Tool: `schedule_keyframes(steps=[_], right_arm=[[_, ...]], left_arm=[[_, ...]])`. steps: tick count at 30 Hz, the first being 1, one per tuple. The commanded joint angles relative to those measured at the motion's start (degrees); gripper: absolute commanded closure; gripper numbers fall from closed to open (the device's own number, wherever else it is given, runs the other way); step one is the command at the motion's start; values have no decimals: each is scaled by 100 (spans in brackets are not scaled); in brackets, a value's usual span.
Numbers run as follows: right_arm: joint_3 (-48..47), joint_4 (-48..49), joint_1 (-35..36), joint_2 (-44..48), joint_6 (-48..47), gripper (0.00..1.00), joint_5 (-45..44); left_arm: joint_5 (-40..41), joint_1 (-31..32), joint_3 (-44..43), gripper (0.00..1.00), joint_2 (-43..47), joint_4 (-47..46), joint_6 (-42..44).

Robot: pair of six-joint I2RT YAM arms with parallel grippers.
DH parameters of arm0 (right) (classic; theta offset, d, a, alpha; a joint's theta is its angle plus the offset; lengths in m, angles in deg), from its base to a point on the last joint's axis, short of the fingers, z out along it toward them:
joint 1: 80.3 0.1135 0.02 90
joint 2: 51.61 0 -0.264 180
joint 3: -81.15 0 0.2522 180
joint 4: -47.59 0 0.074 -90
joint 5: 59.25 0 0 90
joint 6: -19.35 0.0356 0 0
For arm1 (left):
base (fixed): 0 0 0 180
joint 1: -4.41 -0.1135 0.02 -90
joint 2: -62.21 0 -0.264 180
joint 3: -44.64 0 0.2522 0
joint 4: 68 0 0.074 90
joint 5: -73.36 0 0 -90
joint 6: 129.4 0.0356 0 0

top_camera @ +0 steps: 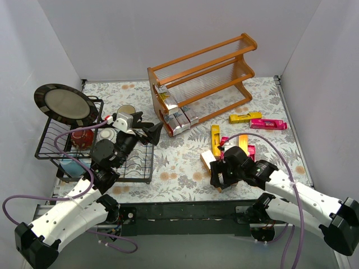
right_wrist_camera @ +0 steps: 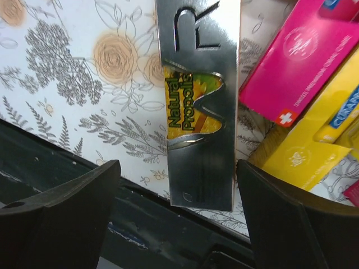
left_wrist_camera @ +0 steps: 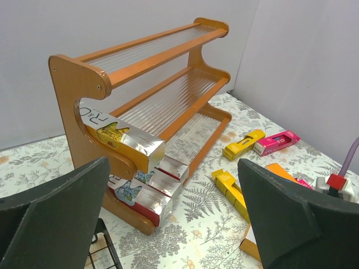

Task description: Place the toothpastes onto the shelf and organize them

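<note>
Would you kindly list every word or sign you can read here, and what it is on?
"Natural Propolis": silver carton.
"R": same carton, above that.
White cross sign: pink carton.
Yellow carton, blue label: too blurred.
"R", "O": shelved carton; rest too small.

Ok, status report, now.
Left gripper open, empty. Right gripper open, astride silver toothpaste carton. Magenta carton, yellow carton crowd one side. Shelf partly stocked.

In the top view the shelf (top_camera: 202,78) spans the upper centre. Its top tier is bare, and silver cartons (top_camera: 179,120) crowd its lower left end. The dish rack (top_camera: 95,148) blocks the left side. Loose cartons (top_camera: 258,120) clutter the right centre. The desk (top_camera: 179,168) between rack and cartons lies open.
</note>
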Motion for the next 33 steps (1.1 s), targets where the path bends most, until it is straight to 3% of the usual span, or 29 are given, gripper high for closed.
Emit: schedule_keyframes(steps=[1, 8, 14, 19, 26, 33], right_arm=[[147, 382, 381, -287, 295, 9, -295], [262, 858, 1497, -1184, 831, 14, -1372], [42, 639, 2534, -2282, 1753, 23, -2648], [-309, 358, 3176, -2942, 2254, 33, -3045], [-556, 445, 3318, -2952, 2053, 44, -3160], [-740, 349, 3186, -2381, 1825, 53, -3353]], left_arm=[[-69, -32, -127, 2, 15, 16, 5], [-95, -32, -135, 2, 50, 33, 5], [-95, -32, -144, 2, 50, 42, 5], [-104, -32, -144, 2, 59, 42, -4], [-104, -32, -153, 2, 68, 42, -4], [-86, -32, -153, 2, 59, 42, 5]])
